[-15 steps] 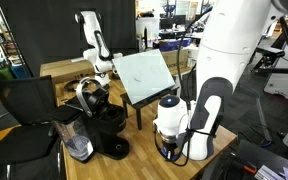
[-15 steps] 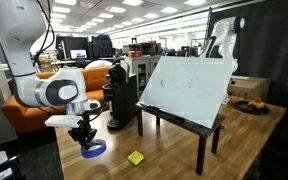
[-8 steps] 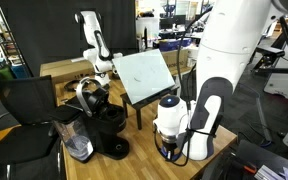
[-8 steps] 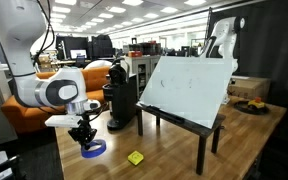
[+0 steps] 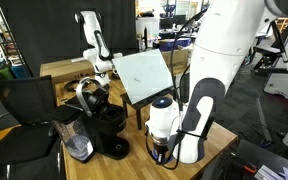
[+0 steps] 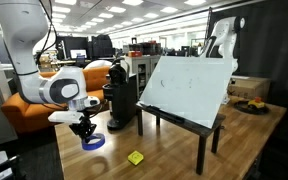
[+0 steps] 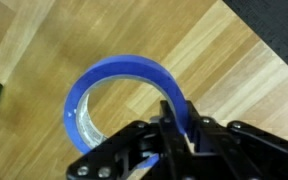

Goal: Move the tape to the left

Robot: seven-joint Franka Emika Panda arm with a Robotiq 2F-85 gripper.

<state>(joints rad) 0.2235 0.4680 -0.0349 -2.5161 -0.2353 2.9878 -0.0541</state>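
My gripper [image 6: 84, 130] is clenched on the wall of the tape [image 6: 92, 141], as the wrist view confirms. The tape is close to 1 edge of the wooden worktop [image 6: 174, 152], with the yellow block [image 6: 135, 157] near it.

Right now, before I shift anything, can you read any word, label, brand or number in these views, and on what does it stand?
No text can be read in any view.
Tape: blue, print shows on the inner side but can't be read.
Yellow block: a dark marking shows.
Slanted white board: faint marks only, too blurred to read.
Black coffee machine: any label is too small to tell.
Nothing farther back is sharp enough to read.
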